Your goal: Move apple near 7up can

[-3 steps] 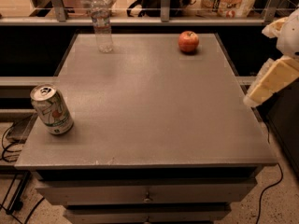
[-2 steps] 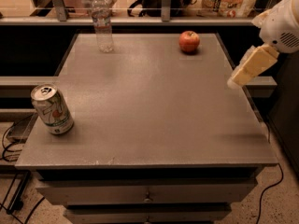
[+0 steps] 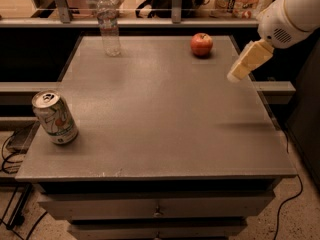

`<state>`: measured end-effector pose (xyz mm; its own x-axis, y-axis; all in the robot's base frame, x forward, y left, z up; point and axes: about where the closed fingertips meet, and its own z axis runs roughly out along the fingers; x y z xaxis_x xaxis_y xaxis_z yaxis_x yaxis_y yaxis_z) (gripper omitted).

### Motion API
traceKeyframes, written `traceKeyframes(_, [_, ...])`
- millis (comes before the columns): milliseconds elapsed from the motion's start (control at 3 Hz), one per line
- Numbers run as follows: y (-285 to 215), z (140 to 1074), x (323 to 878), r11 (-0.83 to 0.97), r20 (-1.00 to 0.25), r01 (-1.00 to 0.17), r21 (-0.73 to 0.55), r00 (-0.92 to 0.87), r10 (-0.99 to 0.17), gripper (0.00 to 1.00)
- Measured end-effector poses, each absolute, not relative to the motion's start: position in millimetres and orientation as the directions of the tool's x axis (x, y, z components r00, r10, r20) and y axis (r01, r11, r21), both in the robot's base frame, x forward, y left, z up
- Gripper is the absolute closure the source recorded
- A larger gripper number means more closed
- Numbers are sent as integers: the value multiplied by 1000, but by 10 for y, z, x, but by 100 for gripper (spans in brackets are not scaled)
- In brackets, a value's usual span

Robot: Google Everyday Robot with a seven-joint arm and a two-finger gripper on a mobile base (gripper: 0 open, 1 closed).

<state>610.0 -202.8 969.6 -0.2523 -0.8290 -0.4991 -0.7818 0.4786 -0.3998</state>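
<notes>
At the far left the 7up can (image 3: 55,118) stands upright on the grey table (image 3: 160,109), close to the front-left corner, its pull-tab top showing. Further back a clear plastic water bottle (image 3: 108,24) stands upright near the rear edge, left of centre. To the right of the bottle, the apple (image 3: 201,44) rests on the table near the back-right corner, well apart from the can, which sits diagonally across the surface. Right of the apple, the gripper (image 3: 236,75) hangs in the air over the table's right edge, angled down and to the left from the white arm (image 3: 290,16). It is near the apple but not touching it, and touches nothing else. It is fully open.
</notes>
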Motion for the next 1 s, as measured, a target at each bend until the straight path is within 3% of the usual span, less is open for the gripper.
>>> traceKeyframes(1000, [-1557,9417,6695,570,-682,-765,-299,-247,-688,0])
